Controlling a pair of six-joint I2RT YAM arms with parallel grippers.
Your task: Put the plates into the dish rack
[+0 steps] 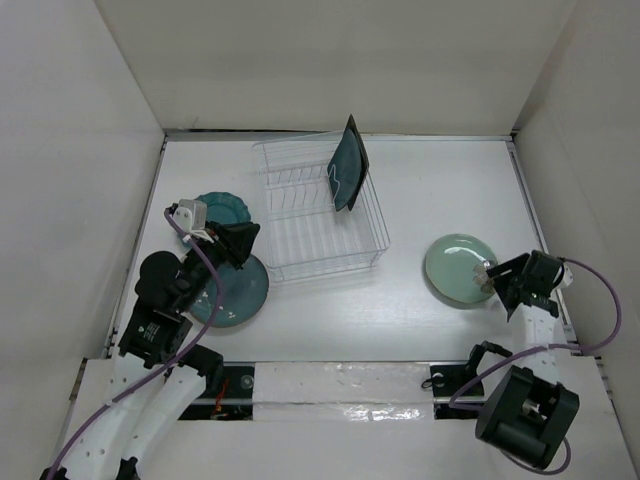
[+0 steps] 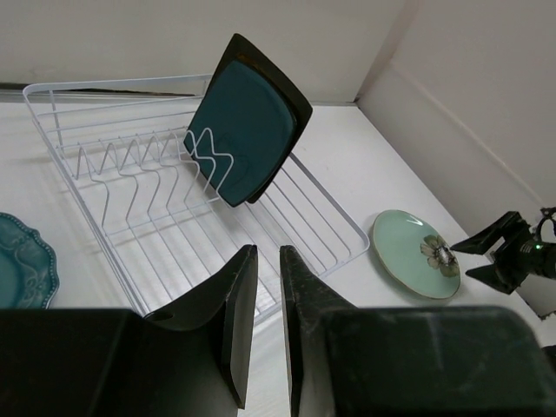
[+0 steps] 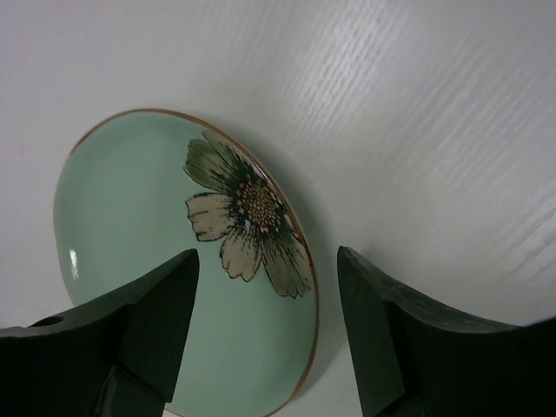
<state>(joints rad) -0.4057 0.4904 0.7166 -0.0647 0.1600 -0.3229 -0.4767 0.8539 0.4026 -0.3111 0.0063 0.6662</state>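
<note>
The white wire dish rack stands mid-table. Two square plates stand upright in its right slots: the dark teal one in front and the black one behind it. The pale green floral plate lies flat on the right. My right gripper is open with its jaws either side of that plate's near rim. The grey-teal round plate and the scalloped teal plate lie at the left. My left gripper is slightly open and empty, above the grey-teal plate beside the rack's left end.
White walls enclose the table on three sides. In the left wrist view the rack's ribs stand free left of the teal plate. The scalloped plate lies at that view's left edge.
</note>
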